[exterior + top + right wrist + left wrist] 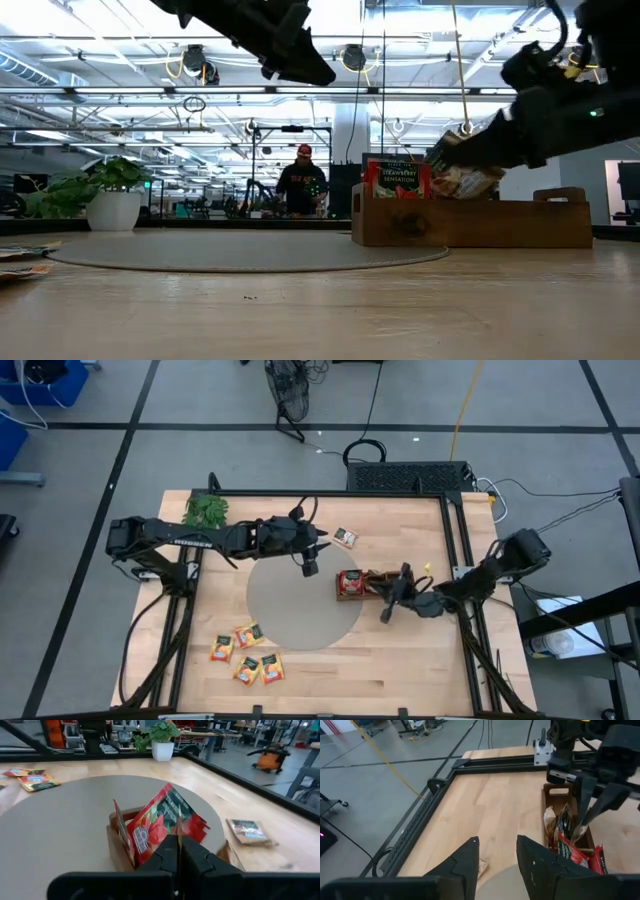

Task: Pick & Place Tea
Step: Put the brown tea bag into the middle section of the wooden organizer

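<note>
The right gripper (388, 612), fingers pressed together on a sachet's edge, hovers over the wooden tray (372, 586) just right of the table's middle; left gripper (310, 566), fingers apart, waits above.

- The wooden tray (385, 582) is largely covered by the right gripper (392, 603) in the high view, so its compartments cannot be counted there.
- Print on the orange-yellow sachets (247, 656) is too small to read.
- In the low view, those sachets (18, 258) are cut off at the picture's edge.
- The right wrist view's own fingers (192, 855) hide the red sachets' (159, 822) lower edges.
- The person (302, 183) behind the table is too distant for detail.
</note>
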